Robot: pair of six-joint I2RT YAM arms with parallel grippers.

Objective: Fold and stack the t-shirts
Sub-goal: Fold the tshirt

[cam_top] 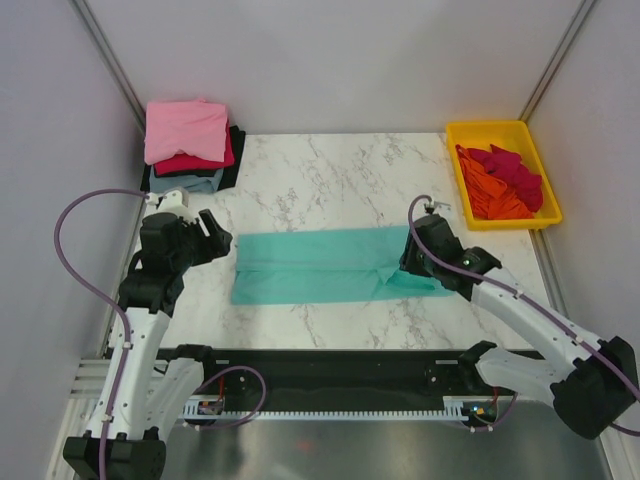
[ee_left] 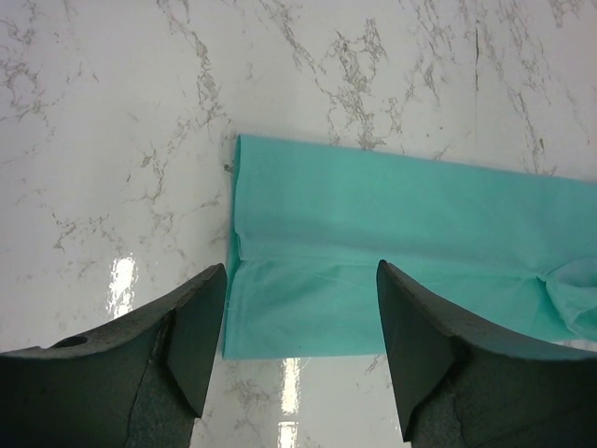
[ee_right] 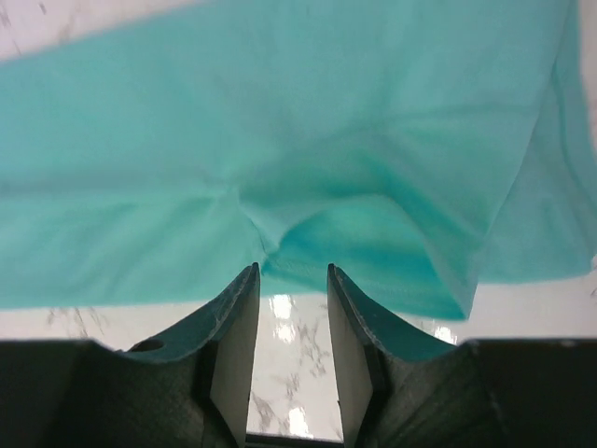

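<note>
A teal-green t-shirt (cam_top: pixel 310 265) lies folded into a long strip across the middle of the table. My left gripper (cam_top: pixel 215 240) hovers open at its left end; the left wrist view shows the strip's end (ee_left: pixel 373 243) just beyond my spread jaws (ee_left: pixel 300 280). My right gripper (cam_top: pixel 412 262) is at the strip's right end, where the cloth is puckered. In the right wrist view the bunched cloth (ee_right: pixel 280 140) sits at my gripper's (ee_right: pixel 292 271) tips, with bare table showing between the parted jaws. A stack of folded shirts, pink (cam_top: pixel 188 130) on top, sits at the back left.
A yellow tray (cam_top: pixel 470 130) at the back right holds crumpled orange (cam_top: pixel 490 195) and crimson (cam_top: pixel 525 175) shirts. Grey walls close in the table on the left, back and right. A black rail runs along the near edge.
</note>
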